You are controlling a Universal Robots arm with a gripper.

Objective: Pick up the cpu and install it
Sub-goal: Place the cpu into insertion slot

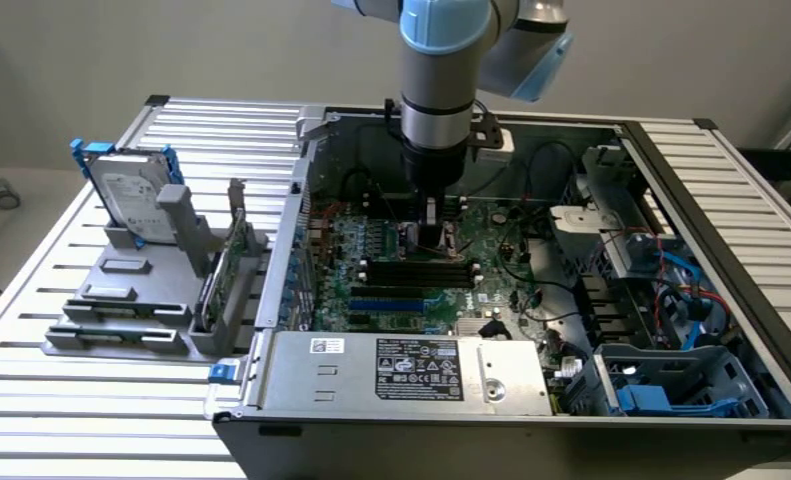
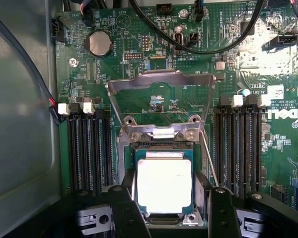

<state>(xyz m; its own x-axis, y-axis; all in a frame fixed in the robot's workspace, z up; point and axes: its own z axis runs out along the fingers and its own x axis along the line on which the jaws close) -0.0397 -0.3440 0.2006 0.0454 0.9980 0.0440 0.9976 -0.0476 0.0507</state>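
Alignment matters most at this step. The gripper [image 2: 165,201] stands low over the motherboard [image 2: 114,59] inside the open computer case [image 1: 715,180]. Its 2 black fingers [image 2: 126,210] are set wide apart and appear to press on 2 opposite edges of the cpu [image 2: 164,186], so it holds the chip. The cpu is in, or just above, the socket [image 2: 161,147]; which of the 2 I cannot tell.

To do this well, I judge that the chip must lie flat and square to the socket frame, with equal margin on all 4 sides. It should get no push to the side, because the contacts under it are probably delicate.

The cpu is a flat square with a smooth, bright metal lid and a thin rim around it. The load plate [image 2: 159,82] is a dull grey metal frame, tilted up on its hinge beside the socket. Long black memory slots [image 2: 89,148] with white clips flank the socket.
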